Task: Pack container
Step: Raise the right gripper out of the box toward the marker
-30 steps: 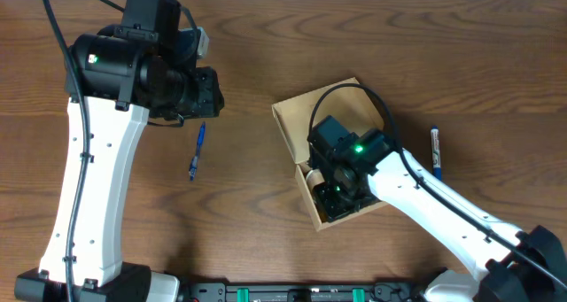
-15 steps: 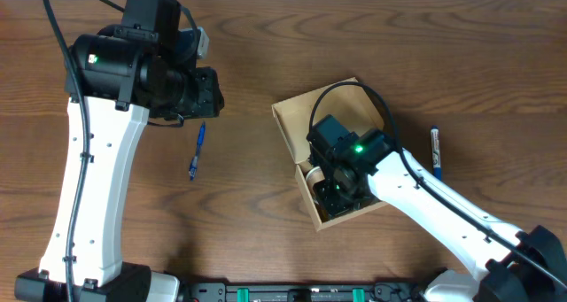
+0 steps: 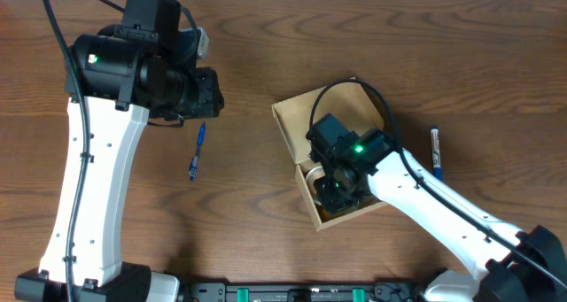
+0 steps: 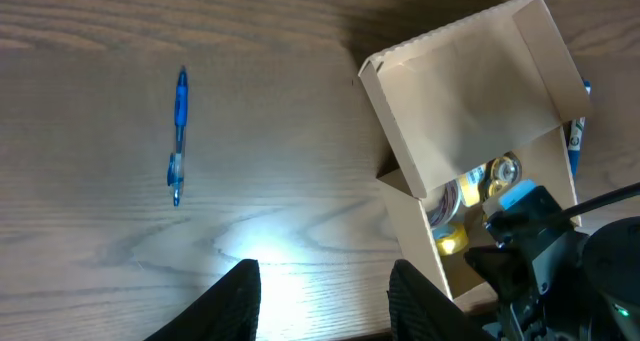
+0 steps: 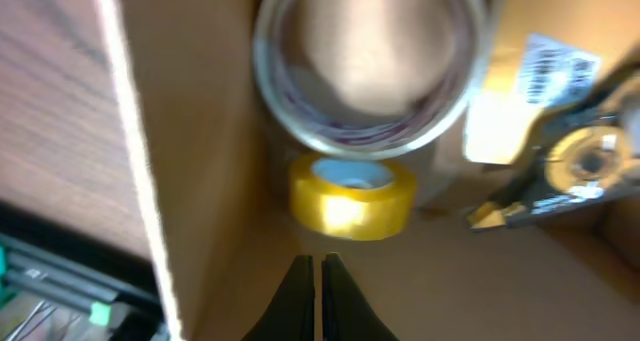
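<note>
Overhead we see our arm hiding the container's (image 3: 299, 116) contents, yet the wrist view shows the right gripper (image 5: 312, 277) closed, empty, above a yellow tape roll (image 5: 352, 207), while the left gripper (image 4: 322, 286) gapes, empty.

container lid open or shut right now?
Open. The container has its flap folded back, and the yellow tape roll inside is in plain view.

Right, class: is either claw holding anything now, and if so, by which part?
Nothing is held. The left claw hangs open over the table; the right claw is shut, empty, over the container.
</note>
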Controlling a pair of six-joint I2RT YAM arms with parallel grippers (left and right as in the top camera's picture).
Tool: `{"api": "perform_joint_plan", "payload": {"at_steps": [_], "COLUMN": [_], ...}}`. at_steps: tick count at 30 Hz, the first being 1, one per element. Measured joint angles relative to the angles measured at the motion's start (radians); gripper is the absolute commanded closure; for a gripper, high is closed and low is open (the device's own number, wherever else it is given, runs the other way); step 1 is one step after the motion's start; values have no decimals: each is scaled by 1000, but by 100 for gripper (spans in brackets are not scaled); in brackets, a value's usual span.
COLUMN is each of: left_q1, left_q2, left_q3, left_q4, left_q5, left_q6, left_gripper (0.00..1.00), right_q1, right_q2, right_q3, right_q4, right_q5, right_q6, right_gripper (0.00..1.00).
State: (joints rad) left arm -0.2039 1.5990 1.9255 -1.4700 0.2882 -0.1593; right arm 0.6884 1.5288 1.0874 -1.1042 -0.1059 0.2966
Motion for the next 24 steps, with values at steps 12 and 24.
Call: {"api": "perform_joint_plan", "payload": {"at_steps": [12,24], "left_q1": [0,0], "left_q2": [0,0], "left_q3": [0,0], "left_q4": [-6,-20], "left_q5": [0,-3], "left_q6": [3,7], "left_gripper": [57,57], "right_q1": [-247,-475], "right_q2": [0,-3], "right_q3": [0,192], "right_q4": [35,10], "right_q5": [77,170], "right_q6": [-5,-48], "right_gripper": [97,93]}}
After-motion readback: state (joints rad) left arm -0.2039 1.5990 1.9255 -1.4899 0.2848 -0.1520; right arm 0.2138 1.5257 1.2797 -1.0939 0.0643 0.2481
